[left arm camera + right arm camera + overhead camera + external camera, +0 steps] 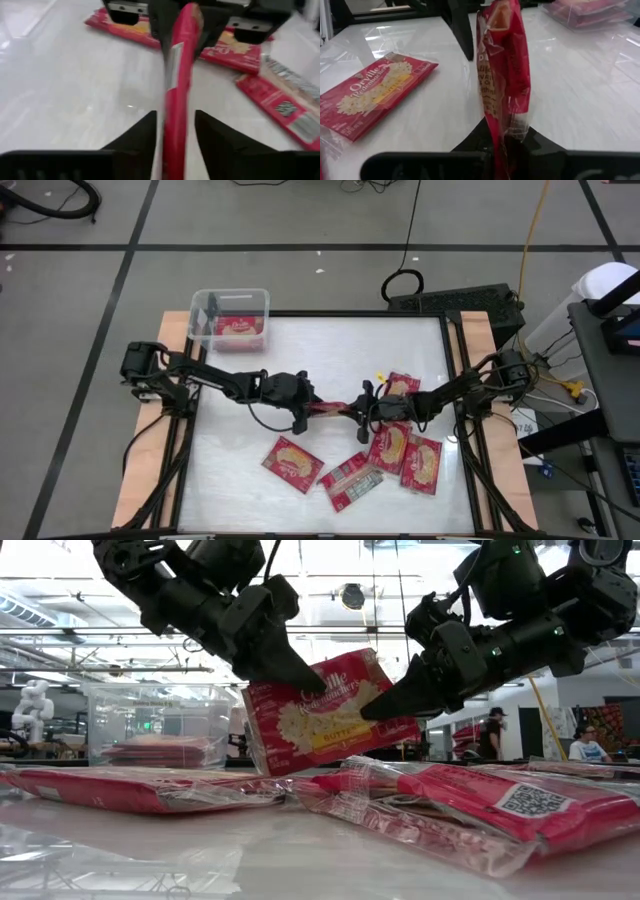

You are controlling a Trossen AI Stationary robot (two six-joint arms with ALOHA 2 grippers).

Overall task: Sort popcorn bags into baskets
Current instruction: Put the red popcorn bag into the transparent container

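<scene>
One popcorn bag (322, 720), red with a yellow popcorn picture, hangs on edge above the table's middle between my two grippers. My right gripper (506, 131) is shut on its end toward the table's right. My left gripper (175, 116) stands at the opposite end, one finger on each face, with a thin gap showing beside one finger. Several more popcorn bags (293, 463) lie flat on the near half of the table. The clear basket (205, 305) sits at the far left corner and holds red bags. My left gripper straddles the bag's left end (176, 125), slanting down from the table's left; I cannot tell whether either finger touches it. My right gripper pinches the bag's right end (512, 117) between its two fingers, one on each face. It comes from the table's right, slanting slightly down. The bag is lifted clear, standing on its long edge and a little tilted.
Loose bags (420, 463) crowd the table's near right, right below my right arm; one with its printed side up (355, 483) lies near the front edge. There is open tabletop (300, 355) between the held bag and the basket.
</scene>
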